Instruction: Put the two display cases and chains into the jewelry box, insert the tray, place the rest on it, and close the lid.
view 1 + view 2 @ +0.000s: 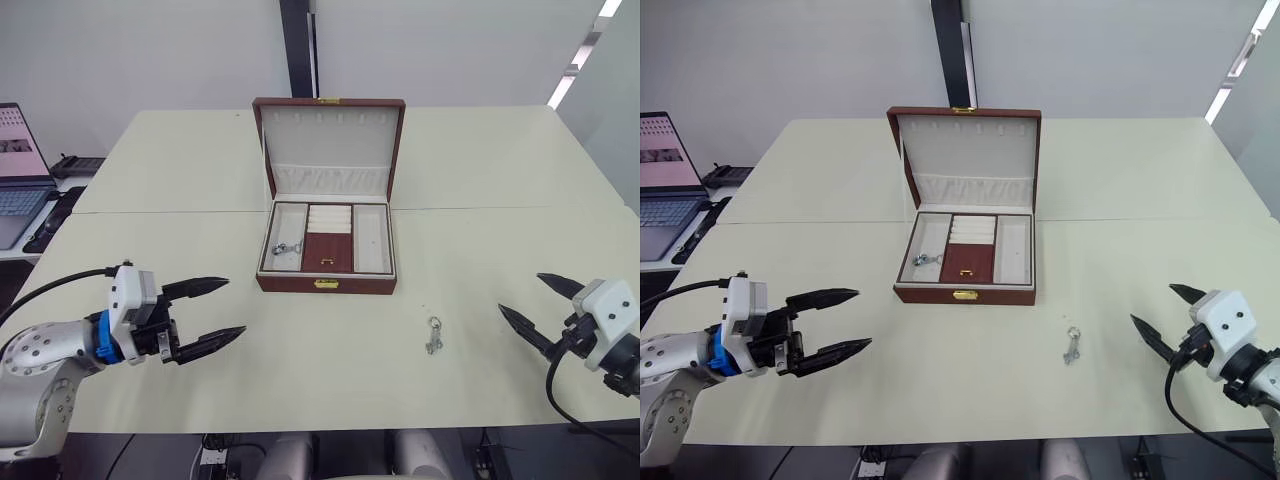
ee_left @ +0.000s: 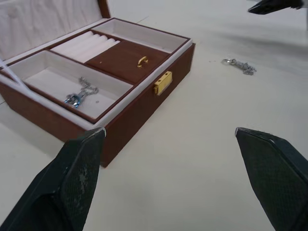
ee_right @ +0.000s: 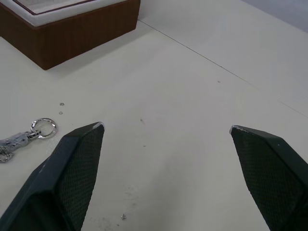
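Observation:
The jewelry box (image 1: 325,285) stands at the table's centre with its lid (image 1: 330,140) upright and open. The tray (image 1: 328,250) sits inside it, and one silver trinket (image 1: 283,250) lies in the tray's left compartment. A second silver trinket (image 1: 433,335) lies on the table, to the right of the box and nearer me. My left gripper (image 1: 236,306) is open and empty, near the box's front left corner. My right gripper (image 1: 520,293) is open and empty, to the right of the loose trinket. The display cases and chains are out of view.
A laptop (image 1: 20,170) and dark items sit on a side surface at the far left. A black post (image 1: 297,50) rises behind the table (image 1: 500,180). The table's front edge runs just below both grippers.

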{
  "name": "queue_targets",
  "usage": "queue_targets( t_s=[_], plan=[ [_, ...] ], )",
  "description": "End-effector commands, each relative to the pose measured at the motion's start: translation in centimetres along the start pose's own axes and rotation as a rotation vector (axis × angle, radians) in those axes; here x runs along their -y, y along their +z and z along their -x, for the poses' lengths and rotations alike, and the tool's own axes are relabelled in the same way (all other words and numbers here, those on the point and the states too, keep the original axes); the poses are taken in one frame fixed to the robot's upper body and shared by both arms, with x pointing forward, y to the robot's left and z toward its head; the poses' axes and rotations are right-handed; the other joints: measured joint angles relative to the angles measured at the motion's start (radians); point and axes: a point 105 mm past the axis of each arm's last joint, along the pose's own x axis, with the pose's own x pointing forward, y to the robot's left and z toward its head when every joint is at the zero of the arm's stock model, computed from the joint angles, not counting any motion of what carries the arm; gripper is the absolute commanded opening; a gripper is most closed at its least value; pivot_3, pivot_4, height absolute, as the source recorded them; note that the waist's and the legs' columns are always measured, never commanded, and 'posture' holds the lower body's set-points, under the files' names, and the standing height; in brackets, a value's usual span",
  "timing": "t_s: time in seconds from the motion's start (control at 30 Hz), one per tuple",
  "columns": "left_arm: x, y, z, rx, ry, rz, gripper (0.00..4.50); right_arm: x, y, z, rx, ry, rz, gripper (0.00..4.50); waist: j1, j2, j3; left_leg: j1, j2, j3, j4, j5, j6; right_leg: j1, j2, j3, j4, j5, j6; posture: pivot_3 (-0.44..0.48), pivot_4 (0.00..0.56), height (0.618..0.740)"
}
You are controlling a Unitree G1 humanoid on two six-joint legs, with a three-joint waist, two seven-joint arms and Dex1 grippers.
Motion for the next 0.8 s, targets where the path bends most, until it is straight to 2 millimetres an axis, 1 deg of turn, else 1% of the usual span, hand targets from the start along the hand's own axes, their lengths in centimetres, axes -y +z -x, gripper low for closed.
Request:
queue_targets(
  t_s=[0.03,0.17,0.3,0.37,0.4,0.53,0.67,0.8],
  plan=[
    [1.9,1.4,-1.5,0.052,-0.196,-0.016,4.50,-2.5,1.5,-0.3,0.038,0.077,-0.011,4.47,0.000,0.000,0.000,0.000,0.000,0.000,0.000,0.000,0.000,0.000,0.000,0.000,0.000,0.000,0.000,0.000,0.150,0.740],
    [3.1,1.6,-2.5,0.070,-0.342,-0.023,4.50,-5.5,1.9,-0.3,0.010,0.147,-0.057,4.47,-0.001,0.000,0.000,0.001,0.000,0.000,0.000,0.000,0.000,0.001,0.001,0.000,0.000,0.000,0.000,0.000,0.150,0.740],
    [3.4,2.0,-3.4,0.094,-0.396,-0.042,4.50,-8.4,1.4,-0.5,-0.066,0.186,-0.099,4.47,0.000,0.000,0.000,0.001,0.000,0.000,0.000,-0.001,0.002,0.001,0.001,0.000,0.000,0.000,0.000,0.000,0.150,0.740],
    [3.4,2.3,-3.7,0.107,-0.408,-0.045,4.50,-9.4,1.1,-0.7,-0.100,0.193,-0.111,4.47,0.000,0.000,0.000,0.001,-0.001,-0.001,0.000,-0.002,0.004,0.001,0.001,0.000,0.000,0.000,0.000,0.000,0.150,0.740],
    [3.5,2.5,-3.9,0.113,-0.414,-0.048,4.50,-9.9,1.0,-0.9,-0.109,0.190,-0.143,4.47,0.000,0.000,0.000,0.001,-0.001,0.000,0.000,-0.002,0.004,0.001,0.001,0.000,0.000,0.000,0.000,0.000,0.150,0.740],
    [3.9,2.9,-4.3,0.117,-0.446,-0.054,4.50,-10.5,0.6,-1.7,-0.151,0.149,-0.184,4.47,-0.001,0.000,0.000,0.001,-0.001,0.000,0.000,-0.002,0.004,0.001,0.001,0.000,0.000,0.000,0.000,0.000,0.150,0.740],
    [4.0,3.2,-4.7,0.123,-0.452,-0.061,4.50,-10.5,-0.7,-2.6,-0.205,0.079,-0.210,4.47,0.000,0.000,0.000,0.001,-0.001,-0.001,0.000,-0.002,0.004,0.001,0.001,0.000,0.000,0.000,0.000,0.000,0.150,0.740],
    [3.7,3.0,-4.9,0.120,-0.438,-0.063,4.50,-10.6,-1.9,-3.3,-0.246,0.024,-0.238,4.47,0.000,0.000,0.000,0.001,-0.001,-0.001,0.000,-0.002,0.004,0.001,0.001,0.000,0.000,0.000,0.000,0.000,0.150,0.740]
  ],
)
